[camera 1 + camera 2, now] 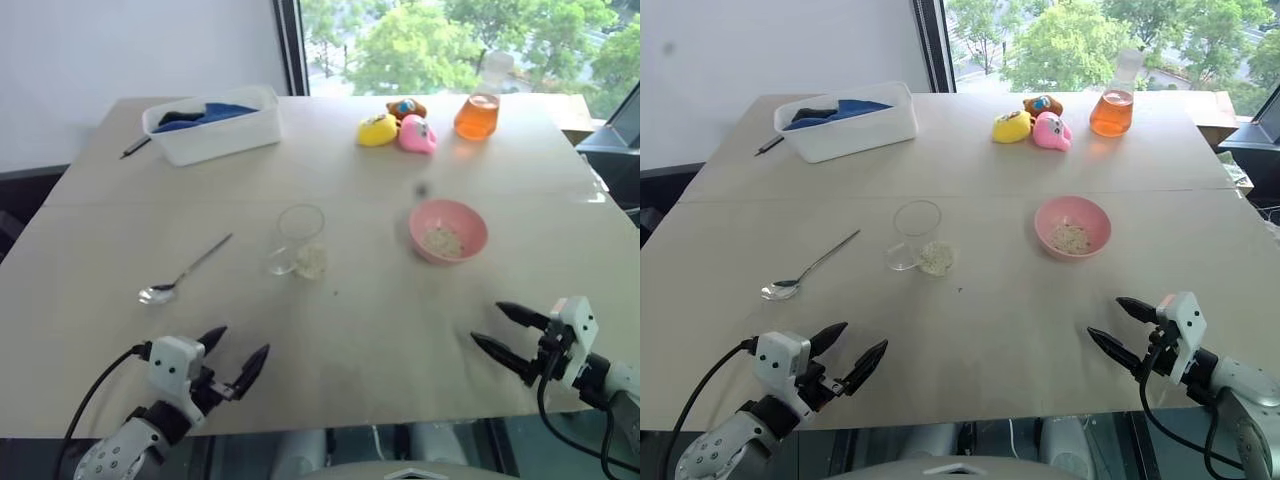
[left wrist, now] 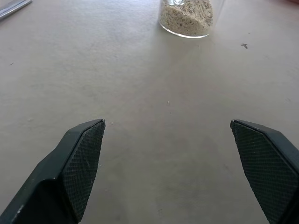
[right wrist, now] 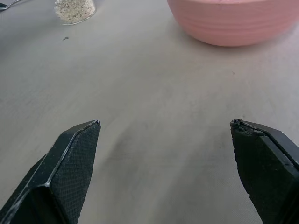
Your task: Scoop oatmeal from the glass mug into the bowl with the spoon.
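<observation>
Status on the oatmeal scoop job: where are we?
Done: some oatmeal already sits in the bowl. In hand: nothing. The left gripper and right gripper are both open and empty near the table's front edge. Left: the spoon lies unheld on the table left of the glass mug, which still has oatmeal at its bottom, so scooping either remains or the run just ended.

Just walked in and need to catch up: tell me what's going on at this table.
Nothing is being handled right now. The left claw and right claw hover open and empty over the near edge of the table. The spoon lies untouched on the robot's left. The glass mug stands mid-table with oatmeal at its bottom, and the pink bowl to its right already holds some flakes.
</observation>
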`<action>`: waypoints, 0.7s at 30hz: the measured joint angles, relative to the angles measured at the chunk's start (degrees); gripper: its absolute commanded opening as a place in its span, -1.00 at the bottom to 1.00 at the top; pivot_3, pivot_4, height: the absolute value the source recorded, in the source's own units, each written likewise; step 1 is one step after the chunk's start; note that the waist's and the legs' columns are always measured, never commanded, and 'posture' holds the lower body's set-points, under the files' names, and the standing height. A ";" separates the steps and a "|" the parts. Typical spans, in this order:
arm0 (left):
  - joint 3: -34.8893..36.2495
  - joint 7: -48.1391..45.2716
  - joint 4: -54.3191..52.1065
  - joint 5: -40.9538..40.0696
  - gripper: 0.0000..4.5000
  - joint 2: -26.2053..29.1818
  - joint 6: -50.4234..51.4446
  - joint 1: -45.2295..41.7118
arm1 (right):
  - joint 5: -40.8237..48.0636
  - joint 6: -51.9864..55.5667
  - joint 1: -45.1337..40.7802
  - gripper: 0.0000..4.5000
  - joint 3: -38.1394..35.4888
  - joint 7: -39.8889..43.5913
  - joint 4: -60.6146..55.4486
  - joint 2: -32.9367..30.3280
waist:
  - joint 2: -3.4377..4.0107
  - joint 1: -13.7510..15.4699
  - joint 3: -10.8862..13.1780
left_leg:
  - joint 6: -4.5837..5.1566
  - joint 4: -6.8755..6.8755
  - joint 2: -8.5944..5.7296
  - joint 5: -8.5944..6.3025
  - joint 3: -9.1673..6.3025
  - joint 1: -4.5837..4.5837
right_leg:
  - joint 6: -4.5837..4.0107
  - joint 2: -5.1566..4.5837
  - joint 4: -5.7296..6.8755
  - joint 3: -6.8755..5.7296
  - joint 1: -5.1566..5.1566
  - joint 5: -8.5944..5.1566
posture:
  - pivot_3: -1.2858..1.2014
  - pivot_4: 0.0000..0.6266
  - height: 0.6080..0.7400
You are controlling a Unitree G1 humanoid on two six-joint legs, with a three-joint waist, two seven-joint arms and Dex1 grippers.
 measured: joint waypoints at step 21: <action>-1.84 0.21 0.53 2.23 0.99 -1.50 -2.13 -0.10 | -2.73 -4.08 -1.40 1.00 2.65 1.22 1.35 1.32 | -0.01 0.12 0.03 | 0.00 -0.01 0.01 0.00 0.08 0.24 | -0.05 0.01 0.00 0.08 0.18 -0.03 | 0.03 -0.52 1.00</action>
